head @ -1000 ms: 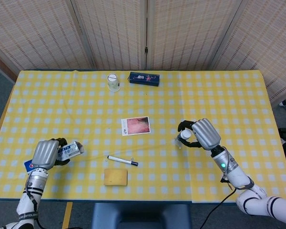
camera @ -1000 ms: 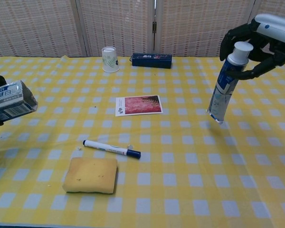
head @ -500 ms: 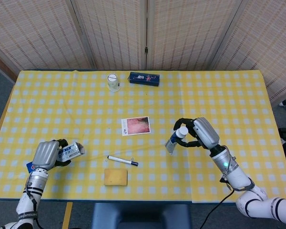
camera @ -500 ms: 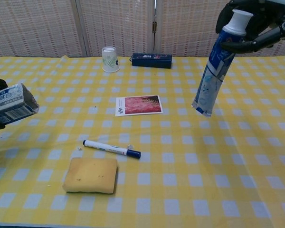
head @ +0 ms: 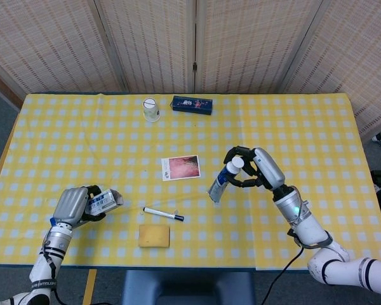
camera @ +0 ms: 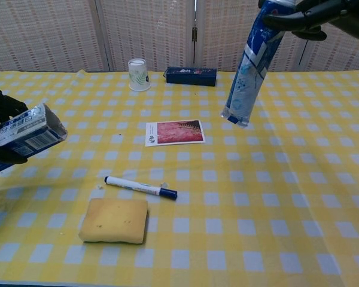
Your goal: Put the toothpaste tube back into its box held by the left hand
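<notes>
Shifted leftward since earlier: toothpaste tube (head: 220, 185), grasped near its cap by right hand (head: 259, 170), hanging tail-down above centre of desk (head: 292, 121). Nudged inward too: box (head: 105, 201), clenched in fingers (head: 92, 190) of left hand (head: 73, 206) at lower left. Mid-carry, well apart. Next, judging by this: bringing tube tail to box's open end, aligned.

Yellow-and-white checked tablecloth (head: 292, 127); blue-and-white toothpaste tube (camera: 249, 67); yellow sponge block (camera: 114, 220); dark blue box (head: 192, 105); pink picture card (head: 181, 168).
</notes>
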Robot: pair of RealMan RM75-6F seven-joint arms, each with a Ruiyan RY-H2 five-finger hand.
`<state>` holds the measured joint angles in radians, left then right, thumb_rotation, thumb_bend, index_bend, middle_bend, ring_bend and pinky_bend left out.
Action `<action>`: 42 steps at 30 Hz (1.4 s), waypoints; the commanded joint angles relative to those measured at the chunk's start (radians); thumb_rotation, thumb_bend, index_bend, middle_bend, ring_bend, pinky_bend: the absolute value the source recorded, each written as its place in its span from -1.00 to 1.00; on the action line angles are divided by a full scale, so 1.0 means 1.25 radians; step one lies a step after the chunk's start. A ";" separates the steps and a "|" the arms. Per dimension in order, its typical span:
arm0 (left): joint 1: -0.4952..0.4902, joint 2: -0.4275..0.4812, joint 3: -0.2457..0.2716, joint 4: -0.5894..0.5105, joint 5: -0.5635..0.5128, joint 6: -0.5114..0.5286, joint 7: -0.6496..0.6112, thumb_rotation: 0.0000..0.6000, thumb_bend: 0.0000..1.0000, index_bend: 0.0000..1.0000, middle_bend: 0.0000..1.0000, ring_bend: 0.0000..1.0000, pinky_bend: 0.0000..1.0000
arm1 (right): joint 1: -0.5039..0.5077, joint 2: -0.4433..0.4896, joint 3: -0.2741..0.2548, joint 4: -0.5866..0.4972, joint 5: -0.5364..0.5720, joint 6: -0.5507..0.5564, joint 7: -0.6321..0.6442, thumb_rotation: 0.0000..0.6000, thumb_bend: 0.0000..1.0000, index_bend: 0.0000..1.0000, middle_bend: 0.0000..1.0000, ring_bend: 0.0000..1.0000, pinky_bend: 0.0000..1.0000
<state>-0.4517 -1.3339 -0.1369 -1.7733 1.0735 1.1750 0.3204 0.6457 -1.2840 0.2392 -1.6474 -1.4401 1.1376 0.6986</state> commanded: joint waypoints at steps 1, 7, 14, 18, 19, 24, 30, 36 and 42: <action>-0.003 -0.014 0.001 0.002 0.007 -0.008 -0.017 1.00 -0.68 0.15 0.14 0.04 0.26 | 0.008 -0.010 0.006 0.001 -0.001 -0.004 0.000 1.00 -0.21 0.64 0.31 0.75 0.78; -0.009 -0.069 -0.011 0.025 0.045 -0.042 -0.150 1.00 -0.68 0.17 0.14 0.05 0.26 | 0.030 -0.006 0.037 -0.043 0.009 -0.017 0.005 1.00 -0.21 0.64 0.31 0.75 0.78; -0.036 -0.128 -0.038 0.044 0.109 -0.075 -0.290 1.00 -0.68 0.21 0.18 0.09 0.29 | 0.071 0.036 0.085 -0.118 0.075 -0.107 0.056 1.00 -0.21 0.64 0.31 0.75 0.79; -0.047 -0.149 -0.042 0.045 0.146 -0.068 -0.315 1.00 -0.68 0.22 0.19 0.10 0.30 | 0.087 0.049 0.104 -0.137 0.095 -0.133 0.060 1.00 -0.21 0.64 0.31 0.75 0.78; -0.050 -0.153 -0.042 0.045 0.150 -0.070 -0.321 1.00 -0.69 0.22 0.19 0.10 0.30 | 0.090 0.052 0.108 -0.142 0.100 -0.138 0.061 1.00 -0.21 0.64 0.31 0.75 0.78; -0.062 -0.151 -0.046 0.031 0.145 -0.103 -0.369 1.00 -0.68 0.22 0.19 0.10 0.30 | 0.102 0.059 0.120 -0.156 0.116 -0.160 0.065 1.00 -0.21 0.64 0.31 0.75 0.79; -0.071 -0.136 -0.050 0.016 0.164 -0.121 -0.431 1.00 -0.68 0.22 0.20 0.10 0.30 | 0.114 0.063 0.129 -0.170 0.127 -0.177 0.058 1.00 -0.21 0.64 0.31 0.75 0.79; -0.073 -0.122 -0.046 0.002 0.189 -0.128 -0.489 1.00 -0.68 0.22 0.20 0.09 0.30 | 0.130 0.055 0.135 -0.181 0.137 -0.185 0.024 1.00 -0.21 0.64 0.31 0.75 0.78; -0.080 -0.114 -0.040 -0.010 0.210 -0.132 -0.513 1.00 -0.68 0.20 0.20 0.09 0.30 | 0.146 0.036 0.144 -0.178 0.159 -0.188 0.000 1.00 -0.21 0.64 0.31 0.75 0.78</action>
<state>-0.5502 -1.4772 -0.1885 -1.7845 1.3347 1.0099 -0.3193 0.8259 -1.2371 0.4169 -1.8714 -1.2438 0.9035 0.7001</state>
